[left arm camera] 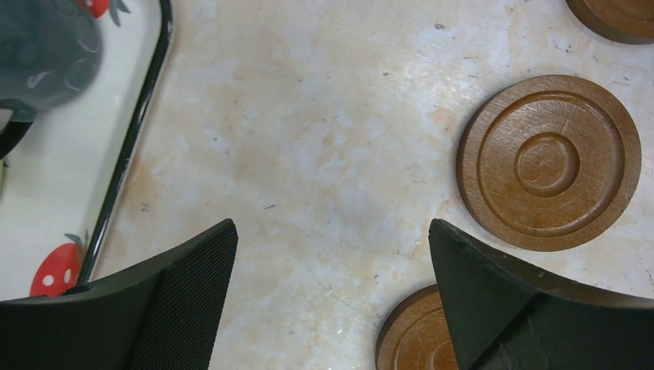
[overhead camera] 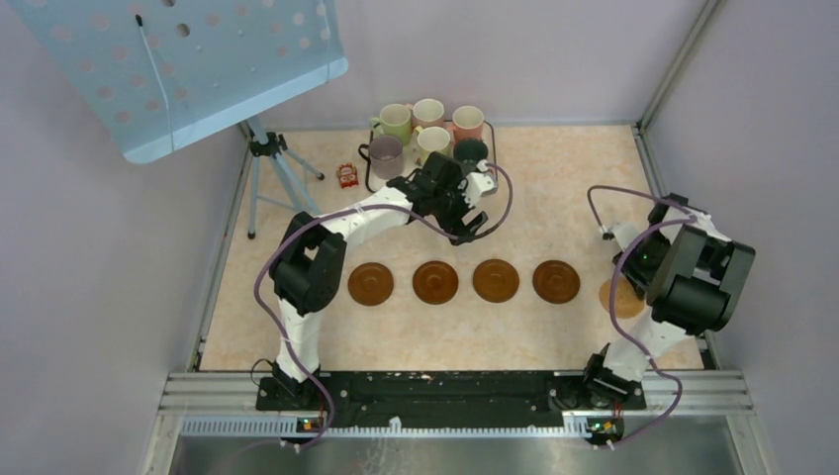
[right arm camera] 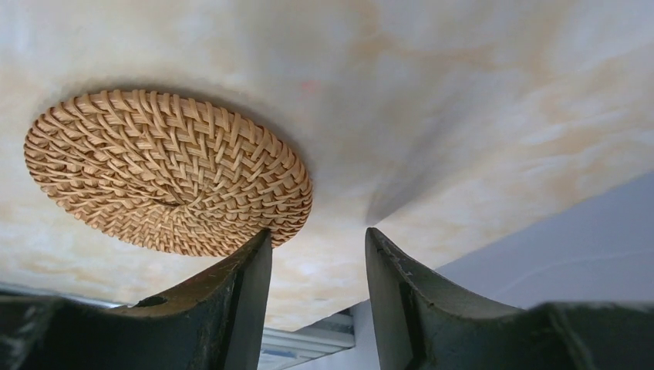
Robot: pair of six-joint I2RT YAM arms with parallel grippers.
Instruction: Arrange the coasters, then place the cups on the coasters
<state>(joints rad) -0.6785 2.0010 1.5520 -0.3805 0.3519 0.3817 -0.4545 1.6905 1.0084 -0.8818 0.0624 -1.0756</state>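
Right gripper (right arm camera: 318,231) half-open, holding nothing; round tan woven-rattan coaster (right arm camera: 166,173) lies flat just right of the four brown wooden disc coasters (overhead camera: 496,280), maybe touching one finger, hard to tell. Nudge it level with that row, same spacing.

A robot lab cell: plain walls (overhead camera: 59,247), aluminium frame rails (overhead camera: 727,388), a tripod (overhead camera: 272,170) and perforated blue panel (overhead camera: 198,69).

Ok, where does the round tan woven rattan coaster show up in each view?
Top external: the tan woven rattan coaster sits right of the row of brown wooden coasters, partly hidden by the right arm.
Left wrist: not in it.
Right wrist: upper left, past the fingers of the right gripper.
Shared landmark: the marbled beige tabletop.
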